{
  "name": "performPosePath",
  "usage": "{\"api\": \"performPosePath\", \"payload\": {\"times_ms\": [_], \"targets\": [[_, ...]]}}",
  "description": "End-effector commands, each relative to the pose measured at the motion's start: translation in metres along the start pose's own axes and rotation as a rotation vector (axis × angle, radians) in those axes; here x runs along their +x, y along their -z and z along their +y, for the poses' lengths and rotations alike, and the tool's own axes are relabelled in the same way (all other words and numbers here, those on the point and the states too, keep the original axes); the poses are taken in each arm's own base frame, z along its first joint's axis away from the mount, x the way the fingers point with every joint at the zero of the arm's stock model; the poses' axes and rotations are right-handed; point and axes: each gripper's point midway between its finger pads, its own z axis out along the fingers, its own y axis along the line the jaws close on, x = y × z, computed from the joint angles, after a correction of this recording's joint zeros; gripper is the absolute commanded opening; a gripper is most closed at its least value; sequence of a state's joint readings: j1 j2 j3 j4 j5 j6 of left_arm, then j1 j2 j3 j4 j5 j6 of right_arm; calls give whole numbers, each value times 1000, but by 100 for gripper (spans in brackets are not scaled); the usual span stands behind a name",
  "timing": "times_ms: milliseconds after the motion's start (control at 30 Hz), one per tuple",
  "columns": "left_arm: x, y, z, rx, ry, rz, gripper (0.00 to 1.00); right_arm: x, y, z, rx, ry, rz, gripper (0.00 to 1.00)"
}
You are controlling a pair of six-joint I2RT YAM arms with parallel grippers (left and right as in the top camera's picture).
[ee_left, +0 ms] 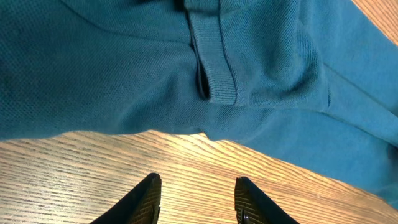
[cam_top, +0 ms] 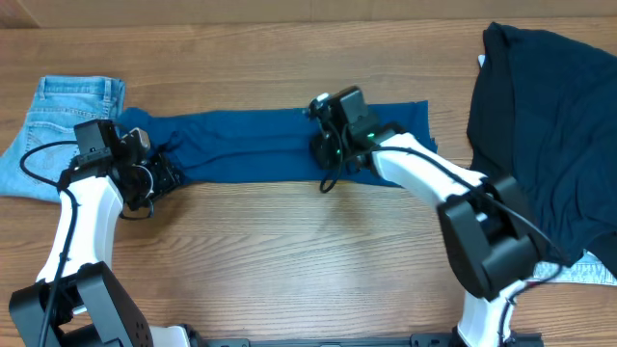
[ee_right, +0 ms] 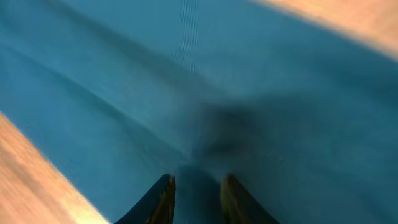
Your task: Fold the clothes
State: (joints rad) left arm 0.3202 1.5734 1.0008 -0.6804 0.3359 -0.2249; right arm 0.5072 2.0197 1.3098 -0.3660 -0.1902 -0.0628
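Hovering with fingers apart and nothing between them, the left end effector [ee_left: 198, 186] sits over the bare wooden counter [cam_top: 289, 260], just beside the long mid-blue jersey top [cam_top: 241, 145]. The right end effector [ee_right: 198, 183] is low over that top's middle, fingers slightly parted; I cannot tell through the blur whether it grips. Light-blue denim jeans [cam_top: 58, 116] lie left, a dark navy garment [cam_top: 549, 125] right.

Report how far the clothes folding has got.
Done: the plain mid-blue jersey top lies gathered into a long narrow band across the table. In hand: the right gripper sits over the band's middle, grip unclear through blur; the left gripper is open above bare wood at its left end. Left: folding the band crosswise, then the rumpled dark navy garment at the right. The light-blue denim jeans lie far left.
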Motion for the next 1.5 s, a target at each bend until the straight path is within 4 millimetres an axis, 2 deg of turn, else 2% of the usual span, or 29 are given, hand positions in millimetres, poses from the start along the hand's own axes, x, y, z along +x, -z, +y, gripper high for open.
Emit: {"api": "performPosePath", "payload": {"times_ms": [0,67,167,300,433,533,633,767,833,933,1033,1133,1200,1300,1367,1400,1467], "targets": [[6,-5,2,-9,-38,20,42,26,-30,-5,-9,-20,74,28],[6,-5,2,-9,-38,19,42,25,-36,-7,-8,-17,61,28],[5,-5,2,-8,-39,17,42,6,-36,-16,34,-7,-15,29],[5,-5,2,-8,-39,17,42,-7,-35,-24,81,-1,-67,36],[5,-5,2,-9,-39,16,42,-4,-31,-26,91,-8,-46,36],[4,-5,6,-33,-40,11,43,20,-23,-43,139,-46,54,38],[3,-5,9,-51,-48,7,43,60,-9,-80,237,-119,206,37],[2,-5,10,-55,-48,3,43,89,10,-119,278,-230,293,38],[2,-5,10,-55,-49,3,43,97,15,-129,267,-272,313,41],[1,-5,10,-55,-50,0,43,102,18,-129,231,-302,326,43],[1,-5,9,-54,-50,0,43,98,20,-116,215,-270,333,43],[1,-5,9,-54,-50,-1,43,67,37,-89,181,-163,271,44],[1,-5,9,-54,-50,-1,43,31,58,-64,167,-95,178,45],[-2,-5,9,-52,-54,-14,43,-8,78,-6,26,46,69,45],[-4,-5,9,-53,-56,-23,43,-15,77,22,-32,93,54,42],[-5,-5,8,-52,-58,-27,43,-16,74,39,-57,152,46,36],[-6,-5,8,-51,-59,-31,42,-20,71,50,-48,204,31,34]]}}
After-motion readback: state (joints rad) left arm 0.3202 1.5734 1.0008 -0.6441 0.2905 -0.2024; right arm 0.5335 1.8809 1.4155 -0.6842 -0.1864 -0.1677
